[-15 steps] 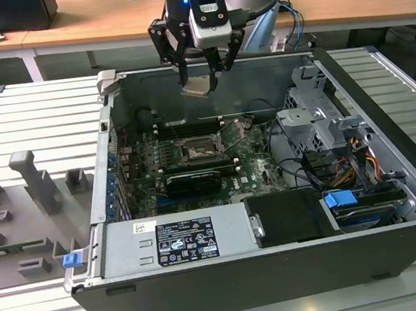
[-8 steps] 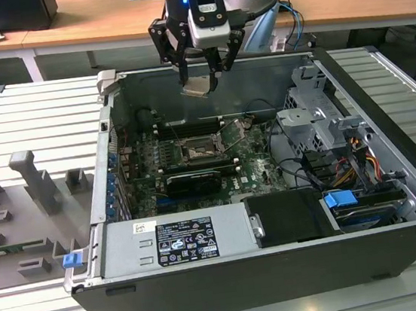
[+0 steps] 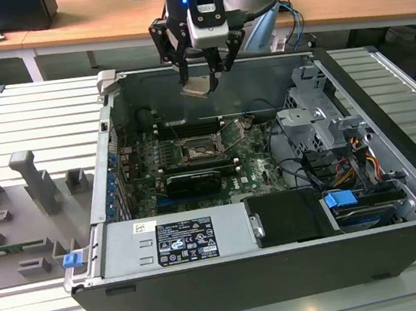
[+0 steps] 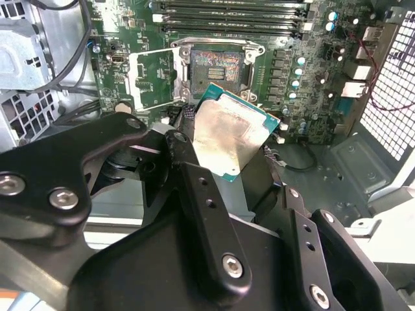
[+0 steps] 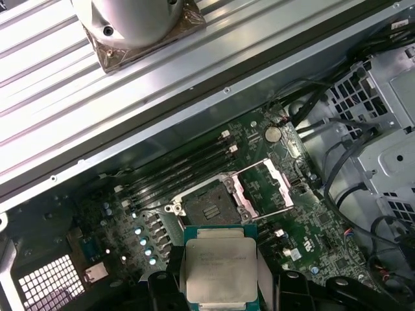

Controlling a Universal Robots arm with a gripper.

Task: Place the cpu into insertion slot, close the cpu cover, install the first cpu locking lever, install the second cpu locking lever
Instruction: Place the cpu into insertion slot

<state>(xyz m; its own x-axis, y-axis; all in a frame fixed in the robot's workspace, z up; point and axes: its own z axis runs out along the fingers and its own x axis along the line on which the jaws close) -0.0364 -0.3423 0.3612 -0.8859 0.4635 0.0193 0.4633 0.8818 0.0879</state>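
On a ribbed bench [image 3: 36,116] an open computer case [image 3: 282,268] is laid; the cpu [image 5: 220,272] is clamped in the gripper [image 3: 201,85], well above the uncovered insertion slot [image 5: 209,206]. If it is lowered tilted, the slot could be damaged.

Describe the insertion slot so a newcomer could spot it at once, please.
Inside the open black computer case lies a green motherboard. Near its middle, beside the long narrow memory slots, sits the insertion slot: the only square socket, dark-centred with a thin metal rim, its cpu cover swung open alongside.
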